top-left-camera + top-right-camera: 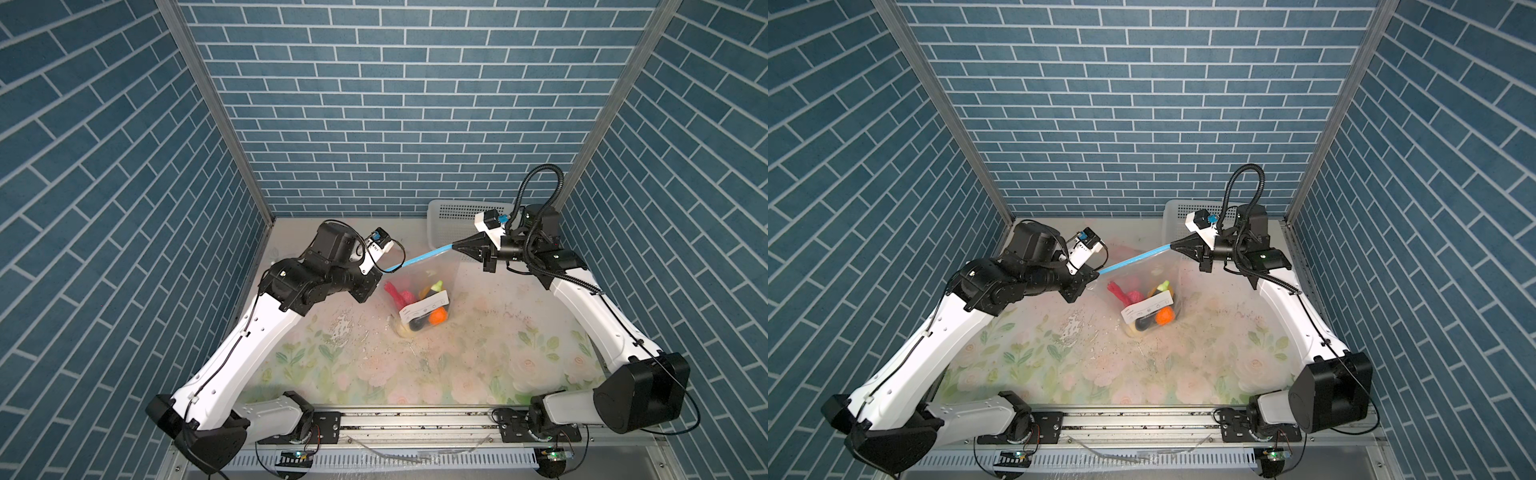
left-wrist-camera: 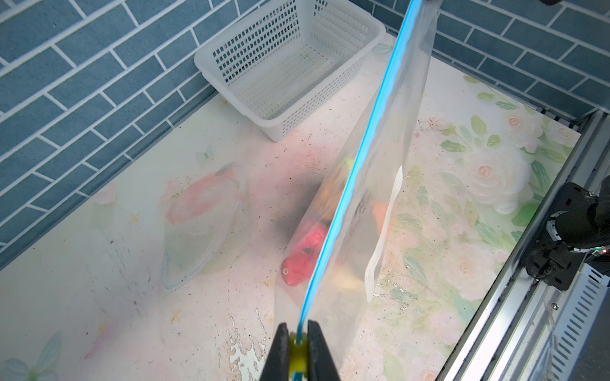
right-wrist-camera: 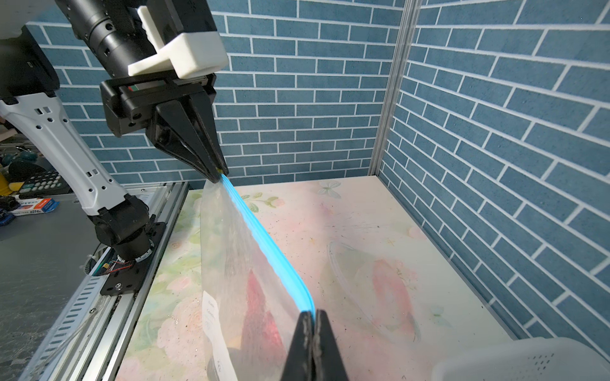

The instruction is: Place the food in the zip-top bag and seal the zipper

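Note:
The clear zip-top bag (image 1: 432, 276) hangs between my two grippers above the table in both top views, its bottom hanging clear of the surface. The food (image 1: 438, 316) lies inside at the bottom: a red strip (image 2: 298, 264), orange, yellow and black pieces behind the white label (image 1: 424, 309). The light-blue zipper (image 1: 424, 258) is stretched taut from one gripper to the other. My left gripper (image 2: 298, 326) is shut on the yellowish slider tab (image 2: 297, 356) at the zipper's left end. My right gripper (image 3: 313, 313) is shut on the zipper's right end.
A white perforated basket (image 1: 453, 216) stands in the back right corner, just behind the right gripper. A faint oval pattern is printed on the floral table near the back wall. Blue brick walls close in three sides.

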`<state>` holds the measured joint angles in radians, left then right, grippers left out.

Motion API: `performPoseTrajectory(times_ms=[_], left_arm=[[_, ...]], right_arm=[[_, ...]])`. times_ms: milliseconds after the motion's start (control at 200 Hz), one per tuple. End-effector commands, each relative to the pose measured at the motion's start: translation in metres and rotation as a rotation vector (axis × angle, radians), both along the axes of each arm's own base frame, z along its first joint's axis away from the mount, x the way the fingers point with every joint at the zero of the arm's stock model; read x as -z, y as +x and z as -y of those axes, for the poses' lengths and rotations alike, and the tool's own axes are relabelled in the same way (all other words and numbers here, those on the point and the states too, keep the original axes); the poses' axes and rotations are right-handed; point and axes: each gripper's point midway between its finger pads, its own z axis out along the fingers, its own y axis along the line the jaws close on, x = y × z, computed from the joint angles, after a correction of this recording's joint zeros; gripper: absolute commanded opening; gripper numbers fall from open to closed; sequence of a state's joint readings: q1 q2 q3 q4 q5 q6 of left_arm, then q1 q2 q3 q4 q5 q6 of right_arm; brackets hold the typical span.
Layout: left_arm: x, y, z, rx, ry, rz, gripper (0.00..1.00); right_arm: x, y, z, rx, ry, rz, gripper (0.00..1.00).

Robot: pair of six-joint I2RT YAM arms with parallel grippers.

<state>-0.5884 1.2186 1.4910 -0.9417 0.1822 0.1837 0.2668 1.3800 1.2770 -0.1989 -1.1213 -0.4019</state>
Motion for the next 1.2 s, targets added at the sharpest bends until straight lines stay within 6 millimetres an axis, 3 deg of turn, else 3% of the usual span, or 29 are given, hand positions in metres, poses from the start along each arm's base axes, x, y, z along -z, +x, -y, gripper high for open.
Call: performPoseTrajectory(times_ms=[0,775,1035,1195], left_arm=[[0.015,-0.011,-0.028,-0.068,0.082,-0.045,0.09],[0.018,-0.023,-0.046,-0.104,0.122,-0.046,0.10],[0.013,-0.024,-0.041,-0.092,0.094,-0.059,0.18],[0.001,-0.019,-0.018,-0.040,0.013,-0.080,0.26]], right_arm=[[-0.006,0.004,0.013,0.047,-0.010,0.099,0.00],[-0.003,0.006,0.012,0.036,-0.007,0.083,0.00],[0.001,0.001,0.009,0.003,0.005,0.057,0.00],[0.005,0.000,0.005,-0.009,0.004,0.041,0.00]])
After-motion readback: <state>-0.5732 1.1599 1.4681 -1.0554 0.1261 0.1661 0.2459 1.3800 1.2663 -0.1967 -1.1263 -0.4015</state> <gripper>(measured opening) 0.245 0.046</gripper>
